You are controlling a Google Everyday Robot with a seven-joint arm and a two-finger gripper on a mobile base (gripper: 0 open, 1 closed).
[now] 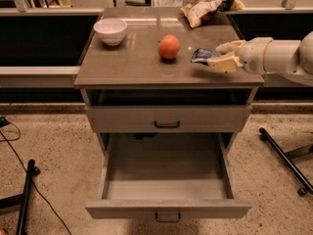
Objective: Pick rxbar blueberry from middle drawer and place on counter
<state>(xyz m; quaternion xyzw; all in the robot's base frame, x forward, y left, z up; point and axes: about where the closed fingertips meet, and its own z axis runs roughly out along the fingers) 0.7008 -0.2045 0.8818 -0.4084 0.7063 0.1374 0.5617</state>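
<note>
While reaching in from the right, hangs low over the right part of the desk [132,58]: claw [213,57], pale fingers opening around the rxbar blueberry [202,55]. Dark blue wrapper jutting leftward from between them, toward the middle of the glossy top. The claw is held just off the surface. Behind the claw, a thick white arm [276,55] running off the right edge of view.

Just left of the bar and apart from it, an orange fruit [169,46] resting on the desk. Farther back on the right — at the rear edge — a crumpled tan-and-brown snack bag [210,5]. At the far left corner, well apart from the rest, a white bowl [110,31], upright.

Below the desk top, a dark open slot, then a shut drawer front [122,119] with a black handle. Beneath that, the middle drawer [122,210] pulled far out toward the camera, small dark handle on its front panel. Underneath all, speckled floor [58,180], with black cables [14,148] at left and a black stand leg [283,155] at right.
</note>
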